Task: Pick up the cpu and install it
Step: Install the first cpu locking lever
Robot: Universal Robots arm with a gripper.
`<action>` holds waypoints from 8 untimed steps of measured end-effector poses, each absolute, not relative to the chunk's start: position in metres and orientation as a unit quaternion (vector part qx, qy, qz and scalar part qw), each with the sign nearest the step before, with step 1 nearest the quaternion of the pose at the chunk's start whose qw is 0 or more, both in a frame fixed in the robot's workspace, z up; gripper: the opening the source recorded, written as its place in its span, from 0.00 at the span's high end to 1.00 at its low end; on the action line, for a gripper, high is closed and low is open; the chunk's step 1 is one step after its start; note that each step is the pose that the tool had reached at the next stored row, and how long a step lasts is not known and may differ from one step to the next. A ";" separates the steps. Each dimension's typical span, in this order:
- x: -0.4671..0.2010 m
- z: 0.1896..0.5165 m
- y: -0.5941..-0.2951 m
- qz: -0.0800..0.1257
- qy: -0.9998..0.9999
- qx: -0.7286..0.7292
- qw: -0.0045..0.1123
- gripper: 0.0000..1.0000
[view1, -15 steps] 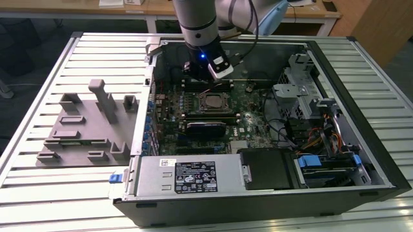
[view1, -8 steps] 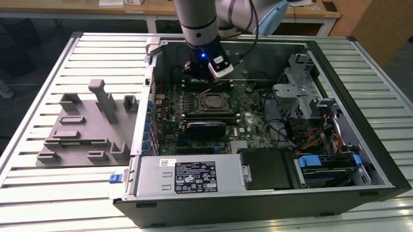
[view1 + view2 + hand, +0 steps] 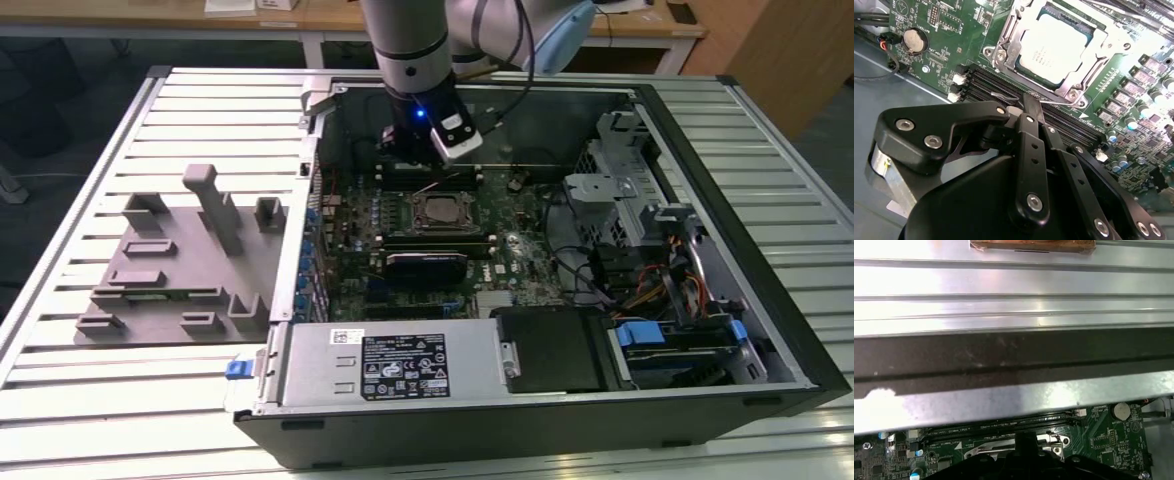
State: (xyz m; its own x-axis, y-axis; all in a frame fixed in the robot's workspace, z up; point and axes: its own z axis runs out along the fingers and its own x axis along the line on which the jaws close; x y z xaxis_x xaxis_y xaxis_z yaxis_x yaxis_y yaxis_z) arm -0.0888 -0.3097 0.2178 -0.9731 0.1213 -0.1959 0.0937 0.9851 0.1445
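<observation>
The cpu [image 3: 1054,50] is seen lying flat inside the socket frame [image 3: 1006,35], with its silver top upward and the metal bracket of the frame around its edges. In the exterior view the cpu [image 3: 438,211] is found in the middle of the green board, within the open computer case [image 3: 534,430].

The gripper [image 3: 1030,102] is placed just beside the socket frame, over the black memory slots [image 3: 989,80] that run along one edge of the frame. Its two black fingers [image 3: 1026,150] are brought together at the tips, and nothing is seen between them. A thin metal lever [image 3: 999,94] lies near the tips; whether it is touched cannot be told. The cpu is not touched by the gripper.

A round coin battery [image 3: 914,41] is seen on the board, well apart from the socket frame. In the exterior view a grey box with a white label [image 3: 387,365] sits at the near side of the case, and a grey moulded fixture [image 3: 174,265] is placed outside the case, toward the exterior view's left of the socket frame, on the slatted metal table [image 3: 80,420].
</observation>
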 end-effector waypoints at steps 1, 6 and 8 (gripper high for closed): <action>-0.089 0.218 -0.309 0.067 0.991 0.054 0.103 0.89; -0.089 0.216 -0.305 0.066 0.991 0.055 0.103 0.89; -0.089 0.216 -0.304 0.065 0.991 0.056 0.103 0.89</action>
State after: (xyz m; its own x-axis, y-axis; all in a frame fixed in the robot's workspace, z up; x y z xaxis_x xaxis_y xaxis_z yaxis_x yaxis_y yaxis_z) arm -0.0885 -0.3039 0.2159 -0.9726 0.1243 -0.1963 0.0975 0.9853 0.1405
